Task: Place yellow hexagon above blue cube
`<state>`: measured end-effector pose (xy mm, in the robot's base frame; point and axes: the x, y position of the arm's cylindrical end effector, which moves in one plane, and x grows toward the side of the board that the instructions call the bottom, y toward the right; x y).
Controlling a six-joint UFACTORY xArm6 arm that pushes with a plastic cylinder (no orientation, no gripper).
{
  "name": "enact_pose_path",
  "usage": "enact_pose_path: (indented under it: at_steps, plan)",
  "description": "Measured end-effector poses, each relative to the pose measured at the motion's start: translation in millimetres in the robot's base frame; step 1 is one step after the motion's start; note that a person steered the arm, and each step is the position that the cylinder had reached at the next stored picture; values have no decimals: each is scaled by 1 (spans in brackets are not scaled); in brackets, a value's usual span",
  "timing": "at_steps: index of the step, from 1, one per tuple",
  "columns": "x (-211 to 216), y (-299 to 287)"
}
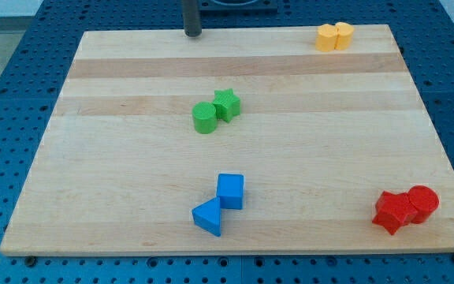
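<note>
Lying across most of the view is a pale wooden board (pixel 132 197) on a blue pegged table (pixel 6 95). My tip (pixel 192 33), a bare dark rod with nothing to open or close, is resting at the board's top edge, left of centre, well apart from every block. The yellow hexagon (pixel 325 38) is sitting at the top right, touching a yellow heart (pixel 344 35). The blue cube (pixel 230 191) is sitting near the bottom centre, touching a blue triangle (pixel 208 217). A red star (pixel 392 211) and red cylinder (pixel 422 203) are touching at bottom right. A green cylinder (pixel 204 117) and green star (pixel 227 104) are touching near the centre.
</note>
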<state>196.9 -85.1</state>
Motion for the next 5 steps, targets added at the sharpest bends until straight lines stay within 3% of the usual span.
enact_pose_path:
  at_steps: [2, 5]
  plan:
    - [51, 37]
    - [90, 226]
